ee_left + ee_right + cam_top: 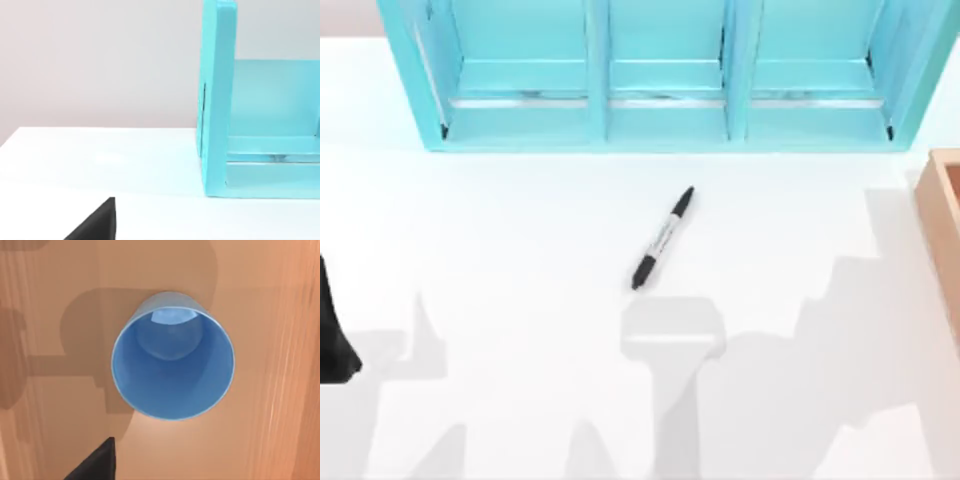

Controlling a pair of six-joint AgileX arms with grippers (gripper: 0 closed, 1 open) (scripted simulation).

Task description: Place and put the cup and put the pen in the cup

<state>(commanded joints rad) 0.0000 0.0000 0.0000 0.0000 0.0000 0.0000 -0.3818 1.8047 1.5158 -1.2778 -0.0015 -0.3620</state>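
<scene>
Poised above the small plain blue plastic cup (173, 368), the right gripper looks straight down into the tumbler's open mouth in the right wrist view; only a dark sliver of a fingertip (97, 465) shows at the lower left of that frame, so whether the fingers are spread or closed cannot be told. The cup stands upright on a tan wooden surface, the floor of the brown wooden box (945, 215) whose corner juts in at the right edge of the top view. It sits almost directly beneath the wrist, slightly toward the frame's centre from the visible fingertip.

The slim marker pen (662, 239), black at both ends with a grey-white printed barrel, lies flat on the white table (500, 250) at the centre of the top view. Its long axis runs diagonally from lower left to upper right, below the turquoise three-bay shelf (665, 75) along the frame's top.

The left arm (334, 340) sits at the left edge of the top view, well apart from the pen; its finger state cannot be told either.

Judged from this, the cup comes first: a straight descent by the right arm, the nearer one, with the pen to follow.
</scene>
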